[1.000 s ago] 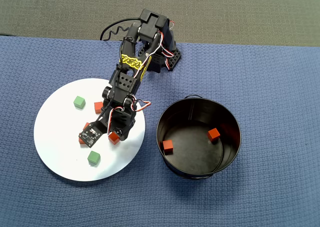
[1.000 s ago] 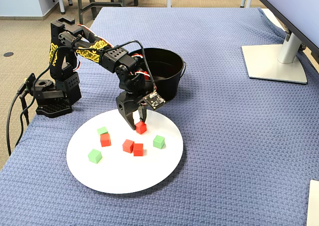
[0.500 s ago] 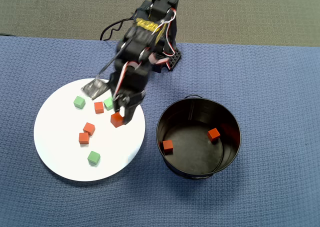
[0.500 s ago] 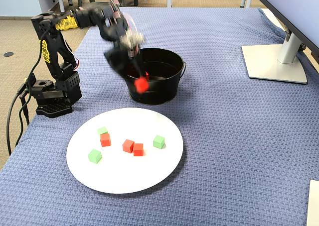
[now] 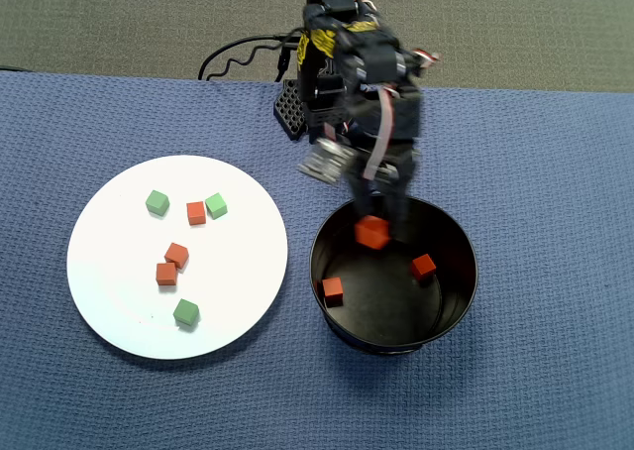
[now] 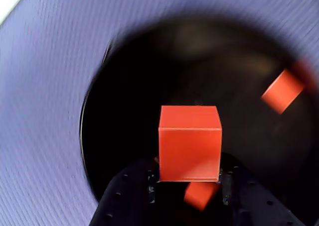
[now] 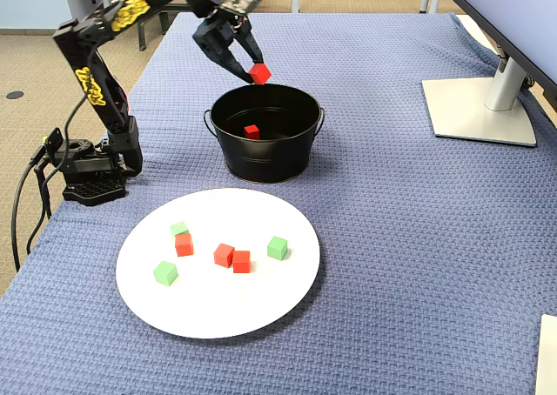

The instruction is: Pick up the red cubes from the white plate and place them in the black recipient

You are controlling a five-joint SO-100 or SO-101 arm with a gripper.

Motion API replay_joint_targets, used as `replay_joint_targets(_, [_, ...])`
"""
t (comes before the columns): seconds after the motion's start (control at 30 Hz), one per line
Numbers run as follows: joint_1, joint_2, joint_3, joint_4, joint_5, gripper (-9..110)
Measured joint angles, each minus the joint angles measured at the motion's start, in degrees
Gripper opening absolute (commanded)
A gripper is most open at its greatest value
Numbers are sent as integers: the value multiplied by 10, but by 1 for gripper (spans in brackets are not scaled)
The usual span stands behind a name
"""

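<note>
My gripper (image 5: 374,230) is shut on a red cube (image 5: 372,233) and hangs over the near-arm side of the black recipient (image 5: 396,343). In the fixed view the gripper (image 7: 257,75) holds this cube (image 7: 259,73) above the pot's rim (image 7: 265,162). In the wrist view the cube (image 6: 190,142) sits between the two dark jaws over the pot's interior (image 6: 209,52). Two red cubes (image 5: 333,290) (image 5: 424,266) lie on the pot's bottom. The white plate (image 5: 119,272) holds three red cubes (image 5: 196,212) (image 5: 176,255) (image 5: 166,273).
Three green cubes (image 5: 157,202) (image 5: 216,205) (image 5: 185,312) also lie on the plate. The arm's base (image 7: 87,164) stands at the cloth's left edge in the fixed view. A monitor stand (image 7: 483,108) sits far right. The blue cloth ends at grey carpet (image 5: 495,24) behind the arm.
The gripper has lifted one red cube off the plate and swung it right, from above the plate to above the pot. The other cubes have stayed in place.
</note>
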Motion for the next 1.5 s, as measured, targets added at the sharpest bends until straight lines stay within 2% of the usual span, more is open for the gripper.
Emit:
replay_joint_targets(0.13, [-26,-15,0,0,6,39])
replay_joint_targets(0.3, [10,-14,-4,11,10,35])
replay_joint_targets(0.73, [357,-2,42,18,52,34])
replay_joint_targets(0.93, [474,-16,105,-10,58,34])
replay_joint_targets(1.2, [544,-33,231,-97,49,33])
replay_joint_targets(1.5, [570,-118,236,-128,11,33])
